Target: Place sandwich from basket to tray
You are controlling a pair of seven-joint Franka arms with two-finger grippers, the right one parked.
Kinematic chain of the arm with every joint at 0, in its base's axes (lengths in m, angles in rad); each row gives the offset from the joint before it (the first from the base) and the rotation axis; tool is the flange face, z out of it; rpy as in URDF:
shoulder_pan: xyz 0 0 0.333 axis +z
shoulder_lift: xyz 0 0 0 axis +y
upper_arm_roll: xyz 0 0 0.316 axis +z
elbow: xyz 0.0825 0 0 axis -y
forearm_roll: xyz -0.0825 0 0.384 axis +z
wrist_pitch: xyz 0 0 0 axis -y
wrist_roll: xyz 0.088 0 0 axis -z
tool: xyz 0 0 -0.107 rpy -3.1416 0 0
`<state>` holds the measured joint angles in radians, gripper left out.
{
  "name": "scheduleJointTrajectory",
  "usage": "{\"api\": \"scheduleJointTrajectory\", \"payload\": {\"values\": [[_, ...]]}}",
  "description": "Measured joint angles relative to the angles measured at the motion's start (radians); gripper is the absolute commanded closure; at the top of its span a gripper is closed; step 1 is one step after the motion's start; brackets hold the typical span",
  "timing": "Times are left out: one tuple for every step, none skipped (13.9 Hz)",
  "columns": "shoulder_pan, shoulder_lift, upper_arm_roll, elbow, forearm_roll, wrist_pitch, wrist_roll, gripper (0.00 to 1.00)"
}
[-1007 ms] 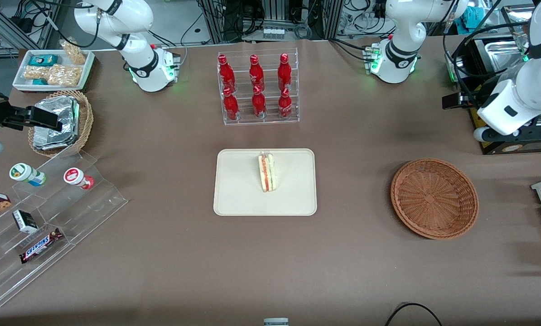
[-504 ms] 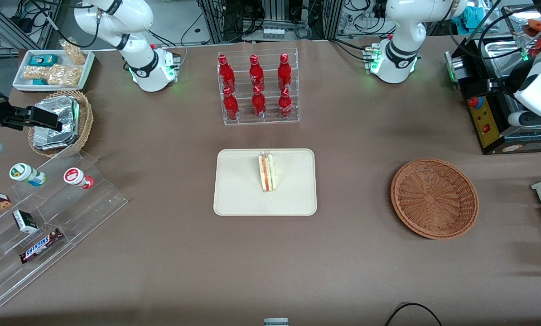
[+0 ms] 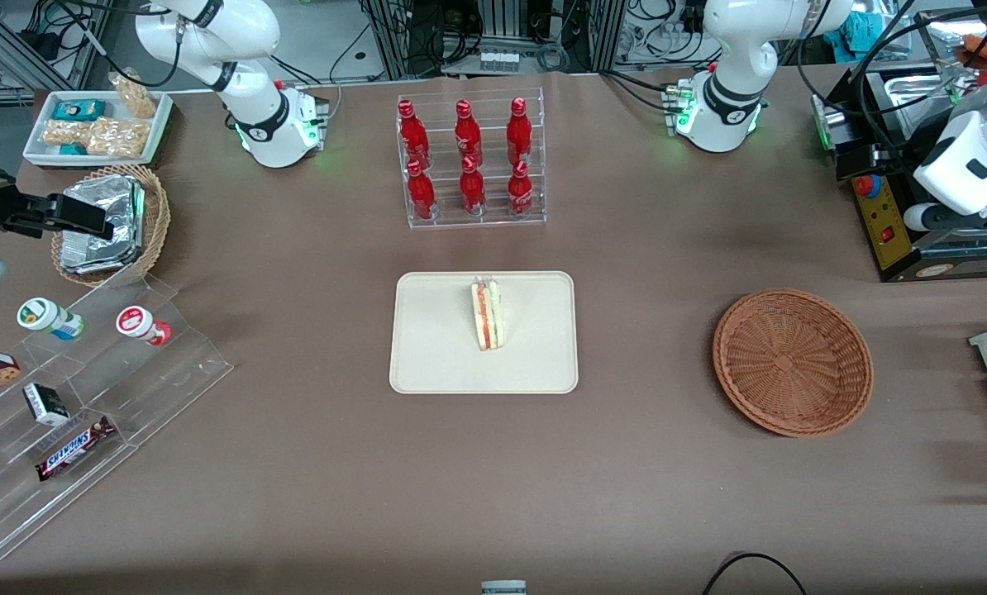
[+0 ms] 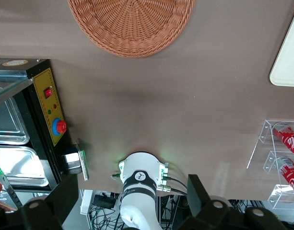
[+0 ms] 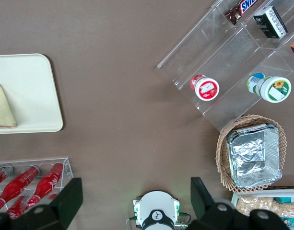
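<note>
Shows the sandwich (image 3: pixel 486 315) on the cream tray (image 3: pixel 436 347), standing on one long side near the tray's middle, red and green filling stripes facing up. Places it a little closer to the tray edge that faces the bottle rack (image 3: pixel 470 159) than to the edge nearest the front camera. From the parked arm's wrist, catches the same sandwich (image 5: pixel 3 108) as a pale triangle on the tray (image 5: pixel 27 91), close to one long rim.

Sets the tray at the centre of the brown table (image 3: pixel 626 463), with the clear rack of six red bottles just farther from the front camera.

Finds the reddish-brown wicker basket (image 3: pixel 792 361) toward the working arm's end of the table, well apart from the tray and about as near to the front camera.

Puts the gripper (image 4: pixel 132 187) high over the table's edge at the working arm's end, farther from the front camera than the basket (image 4: pixel 131 24) and above the black control box (image 4: pixel 48 110) with its red button. Reveals both dark fingers (image 4: pixel 67 196) spread wide, gripping nothing, with only bare tablecloth and the arm's own base between them. Takes in one rounded corner of the tray (image 4: pixel 288 57) from that wrist camera as well.
</note>
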<state>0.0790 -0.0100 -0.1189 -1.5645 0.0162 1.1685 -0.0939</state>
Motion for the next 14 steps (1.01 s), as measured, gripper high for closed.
{"api": "scheduleJointTrajectory", "payload": {"values": [[0.022,0.0,-0.021,0.0,0.0,0.002,0.0,0.0],[0.033,0.0,-0.033,0.0,0.0,0.004,0.0,0.0],[0.036,0.0,-0.038,0.0,0.0,0.005,0.0,0.0],[0.036,0.0,-0.041,0.0,0.0,0.007,0.0,0.0],[0.036,0.0,-0.043,0.001,0.0,0.009,0.0,0.0],[0.036,0.0,-0.044,0.002,0.0,0.012,0.0,0.0],[0.036,0.0,-0.044,0.005,-0.001,0.015,0.0,0.0],[0.036,0.002,-0.044,0.014,-0.001,0.016,0.0,0.0],[0.036,0.006,-0.045,0.026,-0.001,0.016,0.0,0.0],[0.036,0.012,-0.046,0.038,-0.002,0.017,0.0,0.0],[0.036,0.019,-0.047,0.049,-0.006,0.018,0.0,0.0],[0.036,0.026,-0.048,0.058,-0.019,0.021,0.0,0.0],[0.036,0.033,-0.049,0.067,-0.036,0.026,0.0,0.0],[0.036,0.037,-0.049,0.072,-0.045,0.034,0.0,0.0]]}}
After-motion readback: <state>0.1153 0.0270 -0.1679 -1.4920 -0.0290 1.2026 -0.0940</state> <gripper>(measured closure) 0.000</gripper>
